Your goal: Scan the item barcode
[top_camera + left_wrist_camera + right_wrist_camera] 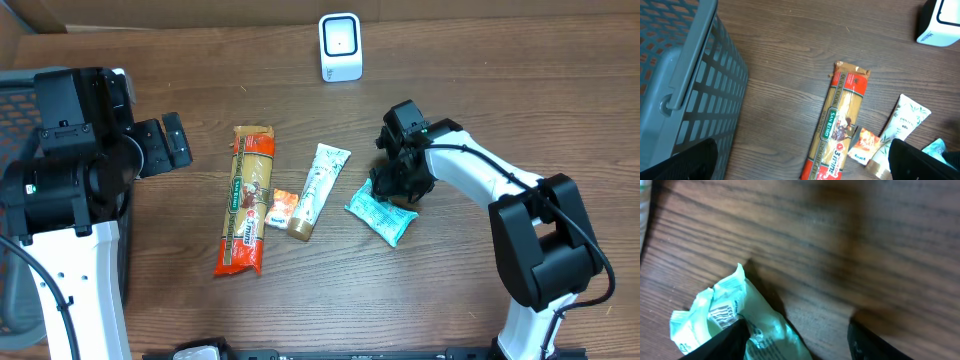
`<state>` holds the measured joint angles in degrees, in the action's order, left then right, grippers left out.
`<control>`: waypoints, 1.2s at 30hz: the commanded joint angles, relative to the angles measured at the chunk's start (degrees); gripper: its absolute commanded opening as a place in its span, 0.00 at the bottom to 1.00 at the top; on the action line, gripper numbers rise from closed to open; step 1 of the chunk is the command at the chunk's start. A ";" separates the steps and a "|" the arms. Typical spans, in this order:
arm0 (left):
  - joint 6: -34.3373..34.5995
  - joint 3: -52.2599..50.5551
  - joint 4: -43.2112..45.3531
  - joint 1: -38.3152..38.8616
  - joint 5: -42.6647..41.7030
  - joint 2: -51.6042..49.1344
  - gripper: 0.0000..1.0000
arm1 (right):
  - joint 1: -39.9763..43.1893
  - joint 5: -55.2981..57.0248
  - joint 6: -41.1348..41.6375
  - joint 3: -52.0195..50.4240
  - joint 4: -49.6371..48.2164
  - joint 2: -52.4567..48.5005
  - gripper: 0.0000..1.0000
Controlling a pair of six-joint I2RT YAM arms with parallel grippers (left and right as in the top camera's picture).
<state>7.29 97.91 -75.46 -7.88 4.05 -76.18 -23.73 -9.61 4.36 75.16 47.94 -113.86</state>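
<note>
- Your right pincer [796, 332] is hanging jaws apart, teal packet [707, 312] lying against one of its fingers.
- You are working on a dark wooden worktop [480, 90].

Table [500, 90]: matt grained wood | basket [705, 85]: smooth plastic | pouch [725, 315]: crinkled glossy film | pasta pack [247, 200]: glossy film | scanner [340, 45]: smooth plastic

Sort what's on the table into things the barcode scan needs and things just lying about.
In the job: white scanner; green packet, barcode showing, beneath the open right gripper.
Lying about for now: pasta pack; tube; small orange sachet; grey basket.
</note>
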 commanded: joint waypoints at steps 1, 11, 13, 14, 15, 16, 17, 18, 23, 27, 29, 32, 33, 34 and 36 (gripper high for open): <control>-0.90 0.35 0.07 0.13 -0.70 -0.31 1.00 | 0.61 0.52 -4.74 4.68 1.97 -1.75 0.68; -0.90 0.35 0.07 0.13 -0.70 -0.31 1.00 | 1.55 -16.24 -2.80 14.47 15.08 2.84 0.70; -0.90 0.33 0.07 0.13 -0.70 -0.31 1.00 | 0.59 -17.62 -1.44 13.53 16.15 2.69 0.67; -0.90 0.33 0.07 0.13 -0.70 -0.31 1.00 | -0.13 -17.70 -1.14 12.63 16.13 2.69 0.66; -0.90 0.35 0.07 0.13 -0.70 -0.31 1.00 | -0.90 -17.73 -1.07 11.63 16.00 2.69 0.66; -0.90 0.33 0.07 0.13 -0.70 -0.31 1.00 | -1.64 -17.75 -0.63 10.51 15.78 2.69 0.66; -0.90 0.35 0.07 0.13 -0.70 -0.31 1.00 | -2.40 -17.97 0.13 9.38 15.69 2.69 0.66; -0.90 0.35 0.07 0.13 -0.70 -0.31 1.00 | -3.34 -18.97 0.33 7.96 15.58 2.69 0.66; -0.90 0.35 0.07 0.13 -0.70 -0.31 1.00 | -7.37 -22.29 0.35 3.10 15.43 2.69 0.66; -0.90 0.33 0.07 0.13 -0.70 -0.31 1.00 | -9.49 -21.38 0.39 1.36 15.17 2.69 0.66; -0.90 0.33 0.07 0.13 -0.70 -0.31 1.00 | -10.38 -19.76 0.44 0.52 14.93 2.69 0.67; -0.90 0.33 0.07 0.13 -0.70 -0.31 1.00 | -10.71 -15.67 2.91 -1.40 14.40 2.69 0.68; -0.90 0.35 0.07 0.13 -0.70 -0.31 1.00 | -10.71 -14.38 3.58 -2.36 13.92 2.69 0.68; -0.90 0.33 0.07 0.13 -0.70 -0.31 1.00 | -10.60 -13.42 4.07 -3.23 13.55 2.69 0.68; -0.90 0.33 0.07 0.13 -0.70 -0.31 1.00 | -9.81 -11.54 4.92 -4.87 12.76 2.69 0.68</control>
<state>7.29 97.91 -75.46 -7.88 4.03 -76.18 -34.20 -25.47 7.01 72.38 61.10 -112.49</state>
